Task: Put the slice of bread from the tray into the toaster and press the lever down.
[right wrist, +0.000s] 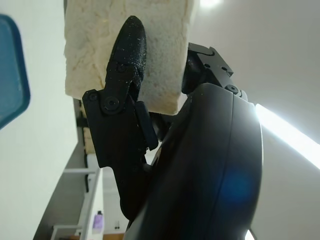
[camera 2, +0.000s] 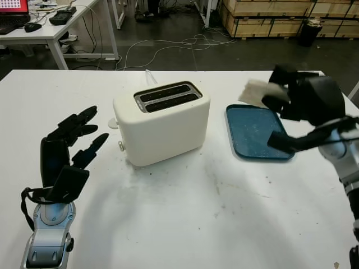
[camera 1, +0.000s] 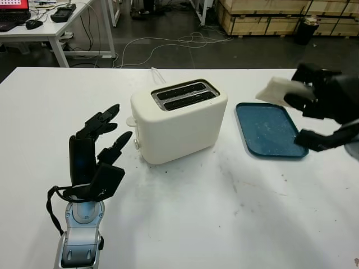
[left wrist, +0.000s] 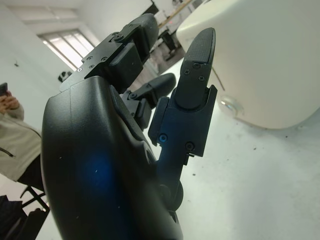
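Observation:
My right hand (camera 1: pixel 305 92) is shut on a white slice of bread (camera 1: pixel 275 89) and holds it in the air above the far edge of the blue tray (camera 1: pixel 266 131). In the right wrist view the bread (right wrist: pixel 90 50) is pinched between black fingers (right wrist: pixel 125 60). The cream two-slot toaster (camera 1: pixel 179 120) stands at the middle of the white table, its slots facing up. Its lever (camera 1: pixel 130 121) sits on the left end. My left hand (camera 1: pixel 98 145) is open, raised just left of the toaster, near that end.
The white table (camera 1: pixel 213 218) has bare room in front of the toaster. A white cable runs behind the toaster. A desk with a laptop and cables on the floor lie beyond the table. A person's sleeve (left wrist: pixel 15 145) shows in the left wrist view.

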You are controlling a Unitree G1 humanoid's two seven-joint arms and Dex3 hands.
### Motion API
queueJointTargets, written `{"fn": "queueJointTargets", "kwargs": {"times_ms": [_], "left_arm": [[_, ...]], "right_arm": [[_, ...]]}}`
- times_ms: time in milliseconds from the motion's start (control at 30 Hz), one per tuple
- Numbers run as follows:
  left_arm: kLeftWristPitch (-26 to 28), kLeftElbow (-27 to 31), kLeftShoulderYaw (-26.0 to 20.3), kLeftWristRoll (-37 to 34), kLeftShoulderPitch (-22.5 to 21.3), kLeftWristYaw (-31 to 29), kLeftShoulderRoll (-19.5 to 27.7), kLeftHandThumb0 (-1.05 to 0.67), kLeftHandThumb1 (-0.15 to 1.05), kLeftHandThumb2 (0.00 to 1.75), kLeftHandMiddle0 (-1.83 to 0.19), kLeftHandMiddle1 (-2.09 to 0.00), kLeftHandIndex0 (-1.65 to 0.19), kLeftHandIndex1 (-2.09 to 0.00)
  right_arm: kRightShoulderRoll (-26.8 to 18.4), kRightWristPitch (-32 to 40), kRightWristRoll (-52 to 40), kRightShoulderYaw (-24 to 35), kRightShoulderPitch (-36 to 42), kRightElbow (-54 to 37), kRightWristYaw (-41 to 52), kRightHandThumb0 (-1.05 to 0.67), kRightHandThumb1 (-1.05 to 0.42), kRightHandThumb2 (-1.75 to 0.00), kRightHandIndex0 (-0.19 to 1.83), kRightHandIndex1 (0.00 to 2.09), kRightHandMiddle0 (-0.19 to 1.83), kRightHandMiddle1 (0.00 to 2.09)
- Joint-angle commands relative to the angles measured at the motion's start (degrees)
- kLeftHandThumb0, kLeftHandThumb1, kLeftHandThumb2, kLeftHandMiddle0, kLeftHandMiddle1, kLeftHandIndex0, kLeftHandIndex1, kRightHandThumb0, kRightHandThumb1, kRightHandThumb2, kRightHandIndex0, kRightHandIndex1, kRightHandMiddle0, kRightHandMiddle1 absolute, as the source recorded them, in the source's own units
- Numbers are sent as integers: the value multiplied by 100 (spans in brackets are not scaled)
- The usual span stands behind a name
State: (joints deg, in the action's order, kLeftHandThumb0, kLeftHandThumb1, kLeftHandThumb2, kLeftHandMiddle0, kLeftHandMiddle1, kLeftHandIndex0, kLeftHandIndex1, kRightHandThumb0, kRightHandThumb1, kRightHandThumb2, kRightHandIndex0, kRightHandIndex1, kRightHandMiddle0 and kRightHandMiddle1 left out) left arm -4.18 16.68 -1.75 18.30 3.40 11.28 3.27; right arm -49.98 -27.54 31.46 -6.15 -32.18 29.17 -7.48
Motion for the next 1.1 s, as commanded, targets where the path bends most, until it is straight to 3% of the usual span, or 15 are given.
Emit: {"fn": "queueJointTargets", "kwargs": {"times_ms": [0, 167, 300, 500, 700, 1067], "left_arm": [[-98, -48, 17, 22, -8, 41, -1, -42, 92, 8, -46, -88, -75, -3], [-67, -42, 23, 62, -18, 50, 11, -43, 92, 8, -47, -88, -76, -3], [-78, -56, 19, 50, -34, 51, 25, -43, 92, 8, -47, -88, -76, -2], [-50, -33, 19, 38, -47, 43, 26, -43, 92, 8, -46, -88, -76, -2], [-68, -21, 15, -16, -51, 28, 13, -44, 92, 8, -46, -89, -76, -2], [-53, -22, -20, -71, -76, -9, 30, -45, 92, 8, -44, -92, -76, -2]], "right_arm": [[100, -132, -161, -17, -324, 247, 230, -65, -92, -60, 67, 175, 42, 170], [355, -719, -1322, 115, -1228, 1237, 1706, -61, -92, -51, 74, 175, 51, 174], [591, -331, -2316, 293, -2088, 1636, 3279, -58, -92, -43, 75, 175, 56, 175], [1247, -77, -2701, 203, -3681, 2614, 4768, -54, -92, -37, 89, 175, 69, 175], [2027, 323, -2421, -21, -4655, 3444, 5074, -58, -92, -34, 100, 175, 84, 175], [2885, 692, -1602, -613, -4877, 4144, 4712, -60, -92, -36, 109, 175, 94, 175]]}}
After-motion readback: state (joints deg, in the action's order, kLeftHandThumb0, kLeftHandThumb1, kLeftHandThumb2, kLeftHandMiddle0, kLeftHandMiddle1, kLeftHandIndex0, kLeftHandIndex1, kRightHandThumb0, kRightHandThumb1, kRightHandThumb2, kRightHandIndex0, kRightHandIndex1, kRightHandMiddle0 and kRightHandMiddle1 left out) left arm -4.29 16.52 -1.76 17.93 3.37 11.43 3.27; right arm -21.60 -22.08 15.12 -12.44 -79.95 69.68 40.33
